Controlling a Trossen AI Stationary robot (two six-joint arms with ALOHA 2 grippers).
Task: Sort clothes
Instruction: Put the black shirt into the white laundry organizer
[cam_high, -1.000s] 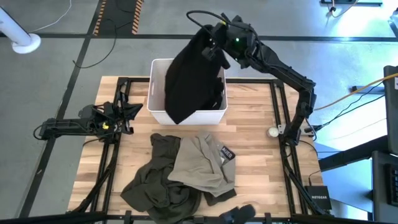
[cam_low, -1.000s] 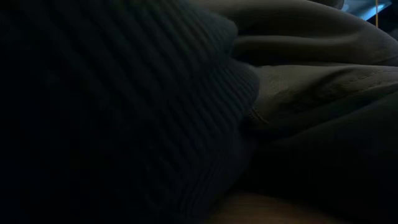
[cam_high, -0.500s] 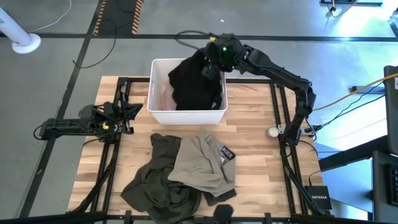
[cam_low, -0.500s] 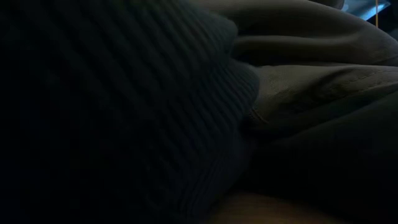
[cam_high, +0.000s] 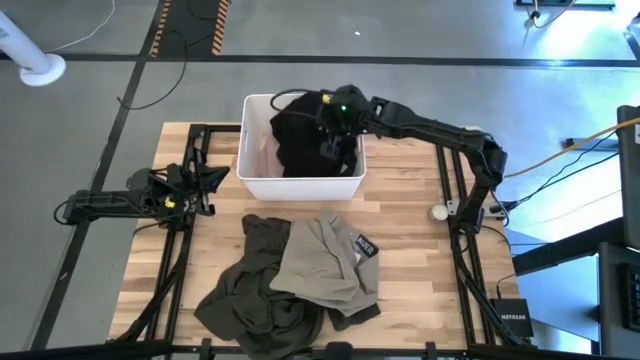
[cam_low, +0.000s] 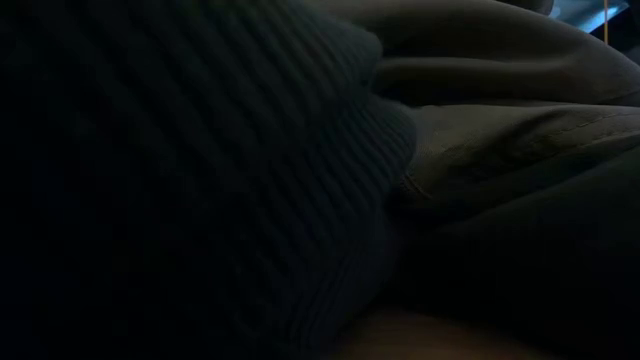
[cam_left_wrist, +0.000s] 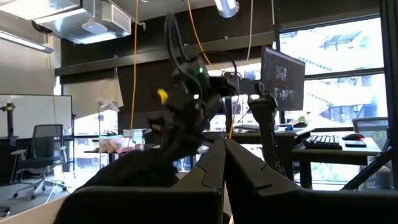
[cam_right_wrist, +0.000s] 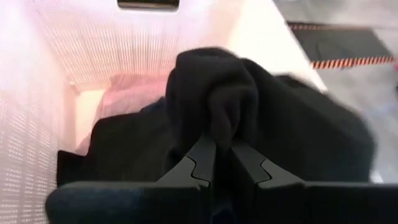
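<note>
My right gripper (cam_high: 335, 122) is inside the white bin (cam_high: 300, 186), shut on the black garment (cam_high: 300, 140). The garment lies heaped in the bin's right half and also shows in the right wrist view (cam_right_wrist: 298, 137). The pale pink garment (cam_high: 262, 155) lies on the bin's floor to the left, partly under the black one (cam_right_wrist: 127, 99). The beige-khaki garment (cam_high: 322, 262) lies over the dark olive-green one (cam_high: 250, 295) on the table's near half. My left gripper (cam_left_wrist: 224, 155) is shut and empty at the table's left edge (cam_high: 205, 180). My right gripper pinches a bunched fold of the black garment (cam_right_wrist: 217, 121) between its two fingers (cam_right_wrist: 200, 163), several layers thick. The fingers slant down into the bin from its far right. The fold stands up above the fingertips, and the rest of the garment rests slack in the bin.
The bin stands at the table's far middle, and its perforated walls (cam_right_wrist: 37, 124) stand close around my right gripper. Dark ribbed cloth (cam_low: 200, 180) and olive cloth (cam_low: 520, 150) fill the low view. A small white round thing (cam_high: 438, 211) lies near the right arm's base.
My right gripper has gone down and toward the table's near edge, into the bin, still shut on the black garment. The garment hung long below the gripper, over the bin's front wall. It now lies gathered in a heap inside the bin.
</note>
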